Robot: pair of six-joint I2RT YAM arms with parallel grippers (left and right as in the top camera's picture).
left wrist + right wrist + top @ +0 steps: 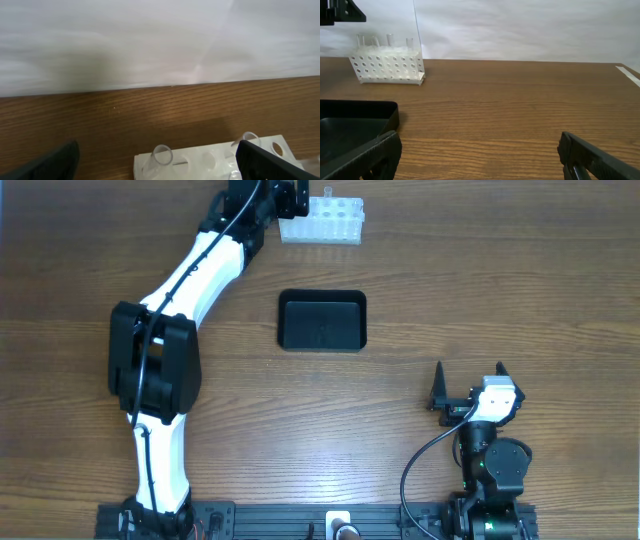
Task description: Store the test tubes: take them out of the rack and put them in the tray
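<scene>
Bright, even overhead light falls on the brown wood-grain table (pixel 500 300), leaving shadows soft and short. Beyond the left gripper (pixel 157 164), a broad dim shadow lies on the white back wall (pixel 85 70). The black plastic tray (pixel 322 322) carries a faint sheen.

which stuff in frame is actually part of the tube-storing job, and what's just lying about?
Job:
- test tubes in the white rack
- black tray, empty
- left gripper, open at the rack
- right gripper, open beside the tray

Lying about:
- pale strip at the table edge
- white backdrop
</scene>
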